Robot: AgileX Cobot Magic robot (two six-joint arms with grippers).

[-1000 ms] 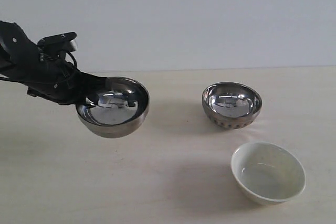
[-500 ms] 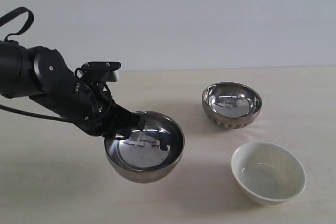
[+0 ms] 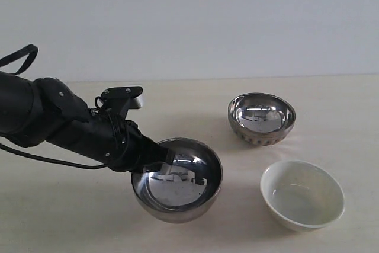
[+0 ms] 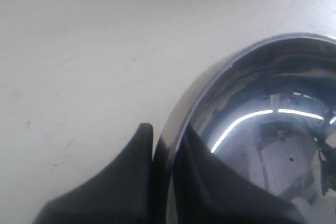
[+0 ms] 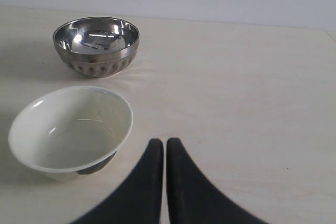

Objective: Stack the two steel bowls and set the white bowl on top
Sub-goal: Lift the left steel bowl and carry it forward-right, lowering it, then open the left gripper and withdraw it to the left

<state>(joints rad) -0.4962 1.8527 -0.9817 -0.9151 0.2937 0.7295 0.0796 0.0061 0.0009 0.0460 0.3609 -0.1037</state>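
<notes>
Steel bowl (image 4: 262, 129), cropped in wrist view, clamped by left end effector (image 4: 164, 140); right end effector (image 5: 164, 146) closed.

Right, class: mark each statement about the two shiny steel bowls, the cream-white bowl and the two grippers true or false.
1. The left gripper pinches the rim of the plain shiny round steel bowl. True.
2. The two steel bowls are stacked. False: the dimpled round steel bowl stands alone on the table.
3. The glossy cream-white round bowl stands upright and empty. True.
4. The right gripper holds the white bowl. False: it is shut on nothing, apart from that bowl.
</notes>
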